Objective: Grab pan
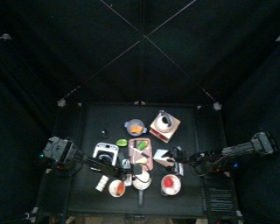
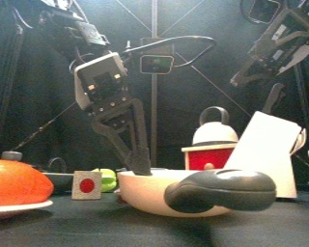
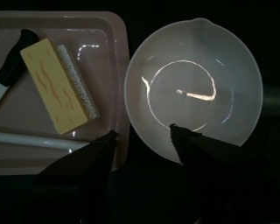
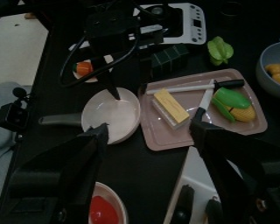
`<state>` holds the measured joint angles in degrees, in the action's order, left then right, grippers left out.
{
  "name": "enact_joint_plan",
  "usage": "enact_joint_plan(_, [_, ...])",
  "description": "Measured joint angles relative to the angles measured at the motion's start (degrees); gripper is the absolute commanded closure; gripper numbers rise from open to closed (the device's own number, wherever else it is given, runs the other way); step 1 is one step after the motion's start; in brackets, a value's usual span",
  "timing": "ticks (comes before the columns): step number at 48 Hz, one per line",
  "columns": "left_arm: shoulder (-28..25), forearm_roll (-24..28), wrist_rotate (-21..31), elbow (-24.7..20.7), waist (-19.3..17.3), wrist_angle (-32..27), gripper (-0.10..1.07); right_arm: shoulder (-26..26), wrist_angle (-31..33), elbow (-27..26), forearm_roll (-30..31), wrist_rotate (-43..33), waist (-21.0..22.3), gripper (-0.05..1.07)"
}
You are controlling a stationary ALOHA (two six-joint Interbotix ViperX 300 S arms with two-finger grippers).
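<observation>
The pan [image 3: 195,87] is round and cream-white inside. In the front view it [image 2: 151,190] stands near the table's front, its dark handle [image 2: 222,190] pointing at the camera. My left gripper [image 3: 149,153] is open and hangs down over the pan's rim, one jaw inside the pan and one outside. It holds nothing. The right wrist view shows the pan [image 4: 113,114], its handle [image 4: 59,121] and the left gripper [image 4: 108,74] above it. My right gripper [image 4: 149,162] is open and empty, held high to the right of the pan.
A pink tray [image 4: 178,136] beside the pan holds a yellow sponge [image 4: 170,105], a knife and a green vegetable [image 4: 233,103]. A red-filled bowl [image 4: 101,206] lies near the right gripper. A grey-blue bowl [image 4: 276,66], a white carton [image 2: 266,145] and an orange item [image 2: 15,181] stand around.
</observation>
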<state>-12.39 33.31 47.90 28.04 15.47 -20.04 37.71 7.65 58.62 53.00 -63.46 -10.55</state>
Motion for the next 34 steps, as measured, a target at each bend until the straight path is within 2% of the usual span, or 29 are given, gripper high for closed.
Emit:
enact_joint_plan(11, [-0.88, -0.09, 0.00, -0.53, -0.09, -0.09, 0.13, 0.00, 0.00, 0.00, 0.00, 0.00, 0.09, 0.00])
enact_joint_plan(34, [-1.58, -0.18, -0.09, -0.70, -0.88, -0.70, 0.33, 0.09, 0.09, 0.35, 0.00, 0.00, 0.09, 0.00])
